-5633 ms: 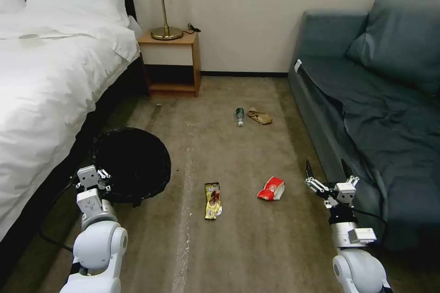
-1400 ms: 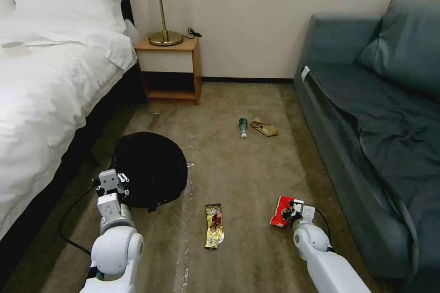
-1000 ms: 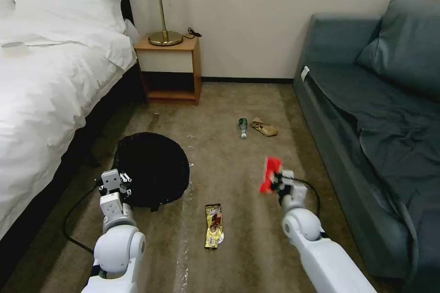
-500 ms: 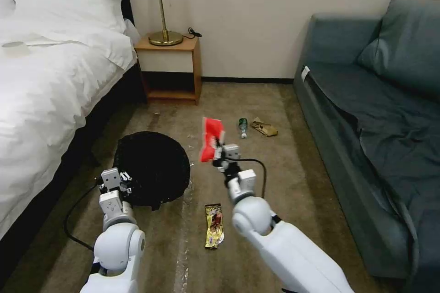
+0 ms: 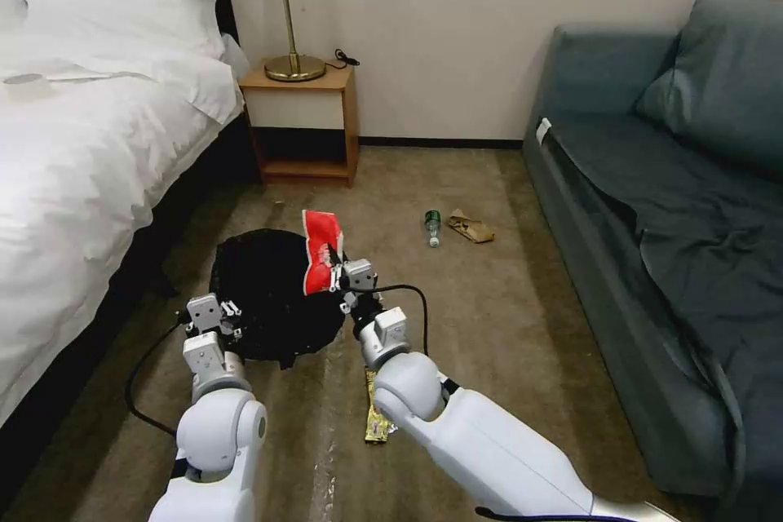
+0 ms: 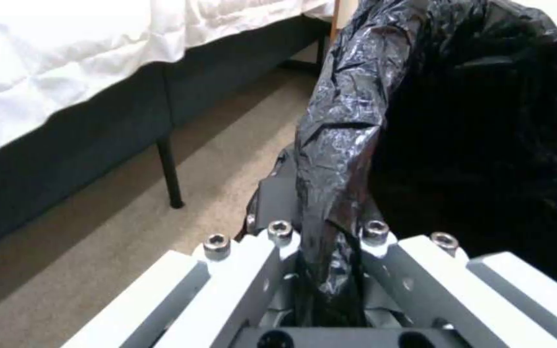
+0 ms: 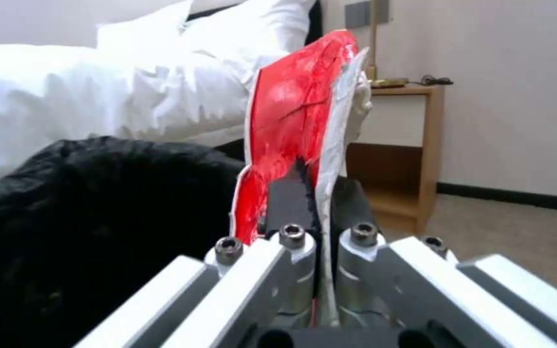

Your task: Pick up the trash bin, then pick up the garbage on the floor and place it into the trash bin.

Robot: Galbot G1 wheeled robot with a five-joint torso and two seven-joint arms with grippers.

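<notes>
Your right gripper (image 5: 333, 276) sits at the centre of the head view, its fingers pinched tight on the red-white snack wrapper (image 5: 320, 261), which stands up over the right edge of the trash bin (image 5: 269, 294). Your left gripper (image 5: 218, 318), lower left, is clamped on the bin's black bag at the near rim.

By my reading the bin is in hand and the first piece of garbage is at the opening but not yet released. Three pieces are left on the floor: the yellow-brown candy wrapper (image 5: 377, 422), partly hidden under your right arm at lower centre, and the small bottle (image 5: 432, 226) with the crumpled brown paper (image 5: 471, 227) just beside it, right of centre and farther off.

The floor is tan carpet (image 5: 457, 318). A white bed (image 5: 81, 155) fills the left, a nightstand (image 5: 303, 124) with a brass lamp (image 5: 285, 8) stands at upper centre, and a blue-grey sofa (image 5: 669, 204) runs along the right.
</notes>
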